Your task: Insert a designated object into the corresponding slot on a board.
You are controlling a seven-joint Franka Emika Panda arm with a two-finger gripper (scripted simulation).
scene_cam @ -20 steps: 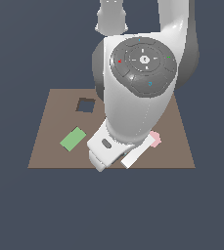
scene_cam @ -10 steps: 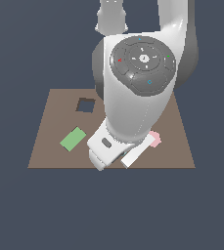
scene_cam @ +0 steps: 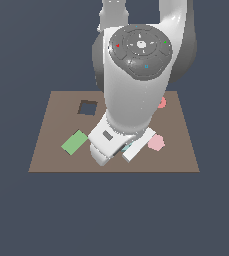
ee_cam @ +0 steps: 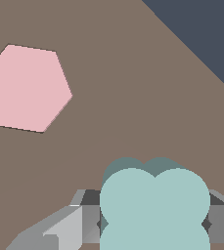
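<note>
The brown board (scene_cam: 51, 150) is the largest thing you see; it lies flat and fills only part of the scene, and the arm stands over its middle and hides much of it.

On the board I count one dark square cutout (scene_cam: 88, 107) at about 10 o'clock from the board's centre, one green rectangle (scene_cam: 74, 142) at about 8 o'clock, and two pink pieces: a pink hexagon (scene_cam: 156, 143) at about 4 o'clock and a second pink piece (scene_cam: 161, 103), half hidden by the arm, at about 2 o'clock. The clover-shaped slot does not show in either view; I judge the arm covers it.

There is one teal four-lobed piece (ee_cam: 155, 205). In the wrist view it sits between the two fingers (ee_cam: 59, 229) of the end effector (scene_cam: 127, 148), which close narrowly on its two sides, so you are holding it. A darker teal outline behind it is its own side wall; I judge it is a little above the board, near the pink hexagon.

The piece should handle as light, stiff and thin, with smooth edges that may slip or turn in the grip. Hold it across two opposite notches, low on the edge, so the lobes stay aligned for the slot.
</note>
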